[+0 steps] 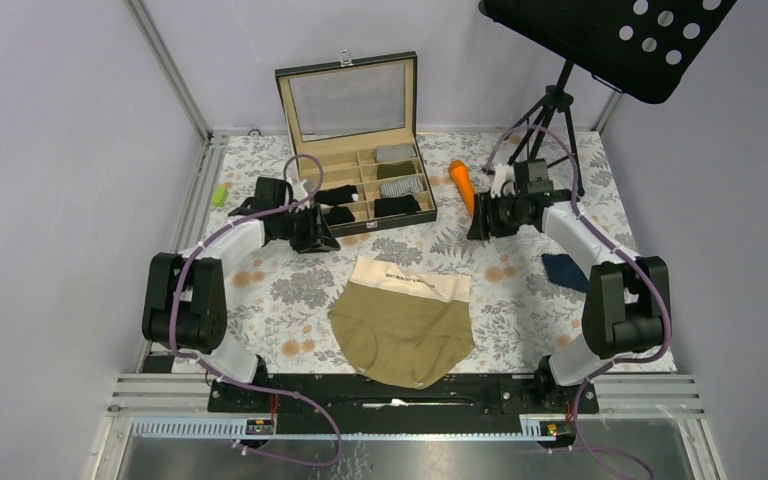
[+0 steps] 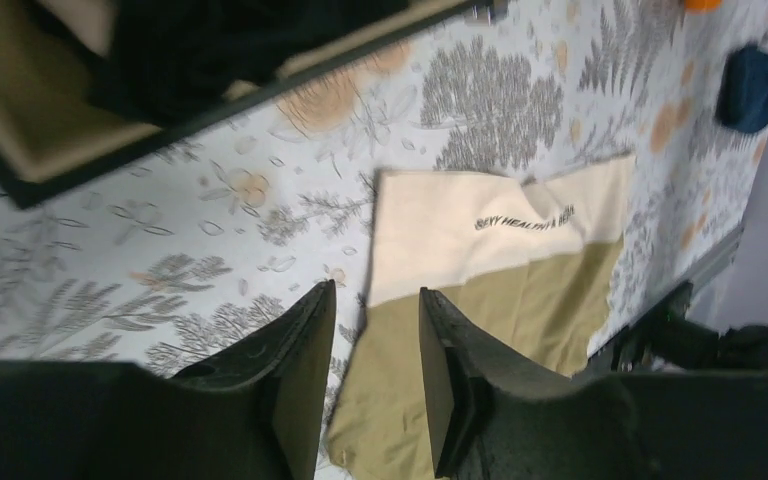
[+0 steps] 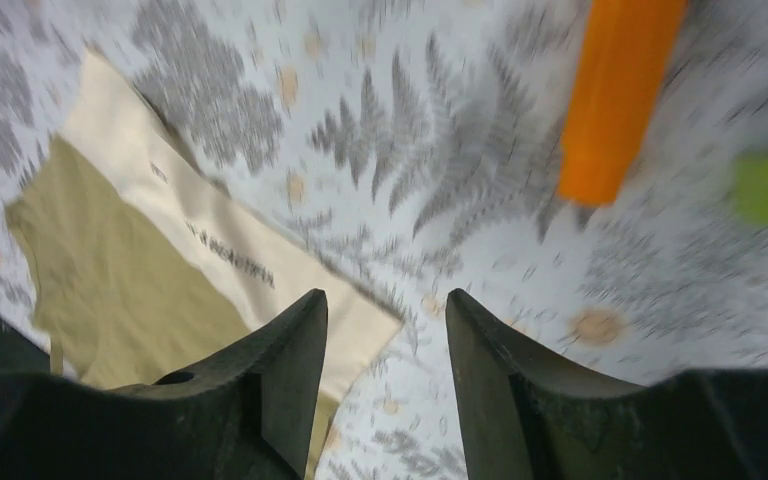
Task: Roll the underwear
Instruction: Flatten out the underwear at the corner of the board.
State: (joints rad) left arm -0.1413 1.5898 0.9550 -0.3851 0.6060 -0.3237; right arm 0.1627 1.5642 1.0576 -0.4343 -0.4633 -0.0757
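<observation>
Floral desk (image 1: pixel 290 290) is carrying olive-tan briefs (image 1: pixel 405 330) lying flat, unrolled; both jaws gaping empty; boxed bundles (image 1: pixel 400 186) possibly rolled.

It was a robot lab cell: plain walls (image 1: pixel 50 120) and aluminium framing (image 1: pixel 168 70) closed round the floral-clothed table (image 1: pixel 290 290). Two cabled arms (image 1: pixel 185 300) were bolted at its near edge, and a tripod (image 1: pixel 554 108) stood at its far-right corner.
</observation>
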